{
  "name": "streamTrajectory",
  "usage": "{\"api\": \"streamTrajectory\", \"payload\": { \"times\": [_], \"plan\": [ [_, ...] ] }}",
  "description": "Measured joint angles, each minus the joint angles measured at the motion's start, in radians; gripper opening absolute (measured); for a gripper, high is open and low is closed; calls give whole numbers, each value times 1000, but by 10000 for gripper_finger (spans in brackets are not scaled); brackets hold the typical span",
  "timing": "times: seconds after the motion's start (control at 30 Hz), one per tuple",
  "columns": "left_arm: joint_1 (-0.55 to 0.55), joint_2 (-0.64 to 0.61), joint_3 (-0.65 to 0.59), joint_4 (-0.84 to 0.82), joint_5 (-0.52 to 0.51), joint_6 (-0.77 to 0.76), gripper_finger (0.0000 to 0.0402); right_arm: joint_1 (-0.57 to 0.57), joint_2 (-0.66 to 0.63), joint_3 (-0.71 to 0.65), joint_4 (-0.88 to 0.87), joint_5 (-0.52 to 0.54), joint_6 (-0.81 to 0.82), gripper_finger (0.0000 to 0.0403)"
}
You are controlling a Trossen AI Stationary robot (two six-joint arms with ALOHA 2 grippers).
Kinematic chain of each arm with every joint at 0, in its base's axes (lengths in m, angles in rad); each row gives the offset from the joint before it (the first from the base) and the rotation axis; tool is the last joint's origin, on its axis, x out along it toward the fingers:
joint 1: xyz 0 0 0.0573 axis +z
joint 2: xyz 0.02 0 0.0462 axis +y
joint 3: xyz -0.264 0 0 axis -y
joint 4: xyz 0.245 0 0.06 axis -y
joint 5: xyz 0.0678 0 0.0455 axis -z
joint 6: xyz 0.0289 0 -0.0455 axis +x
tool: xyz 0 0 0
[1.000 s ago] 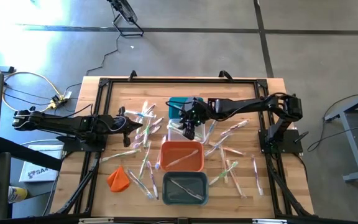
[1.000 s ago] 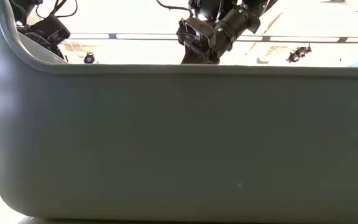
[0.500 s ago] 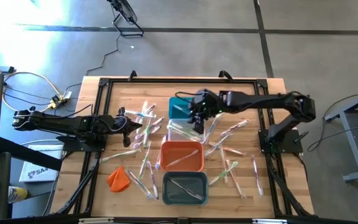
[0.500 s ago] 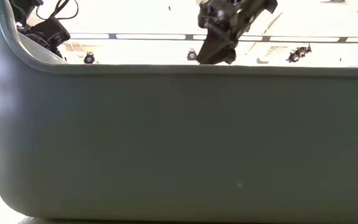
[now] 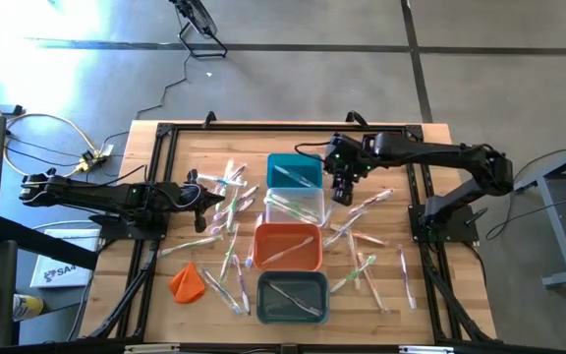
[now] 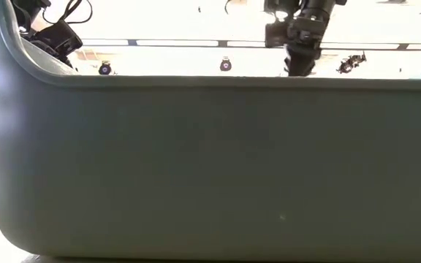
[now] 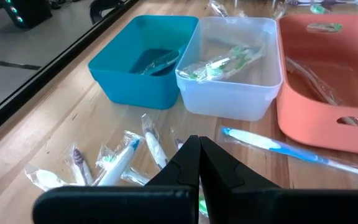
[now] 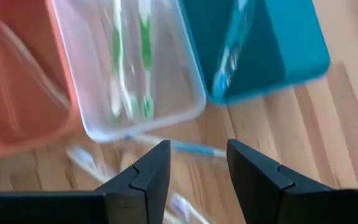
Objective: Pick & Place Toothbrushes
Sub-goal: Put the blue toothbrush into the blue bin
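Overhead, the right gripper (image 5: pixel 342 194) hangs over the wooden slatted table (image 5: pixel 401 315) just to the right of the teal rectangular plastic bin (image 5: pixel 294 169), with its two dark fingers (image 8: pixel 148 177) spread apart and nothing between them. Its own wrist camera looks down past those fingers at the clear rectangular plastic bin (image 8: pixel 126 68), which holds green-and-white wrapped toothbrushes (image 8: pixel 145 74), and at the teal bin beside it (one pale brush lies inside that one too).

The left gripper (image 5: pixel 226 198) rests at the left side of the table, its fingers pressed together and empty, pointing toward the row of bins. From its wrist view a blue-and-white toothbrush (image 7: pixel 272 144) lies on the wood just in front of the clear bin and the orange plastic bin (image 7: pixel 328 74), and several more wrapped brushes lie scattered on the near side.

More thin pale toothbrushes are strewn on both sides of the bin row, to the left (image 5: pixel 229 177) and to the right (image 5: pixel 367 208). One lies in the orange bin, another in the grey rectangular bin (image 5: pixel 292 297) at the near edge. A small orange cloth-like lump (image 5: pixel 187 282) sits near the table's left front corner. The low view is mostly blocked by the grey bin's wall.
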Motion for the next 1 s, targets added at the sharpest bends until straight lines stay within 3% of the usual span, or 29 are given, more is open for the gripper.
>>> {"api": "streamTrajectory", "payload": {
  "times": [0.23, 0.53, 1.0],
  "plan": [
    [0, 0, 0, -1, 0, -26, 0, 5, 0, 0, -141, -40, -86, 150],
    [0, 0, 0, -3, 0, -26, 0, 65, 1, -46, -149, -38, -243, 150],
    [0, 0, 0, -8, 0, -26, 0, 40, 1, -206, 122, -27, -324, 150]
  ]
}}
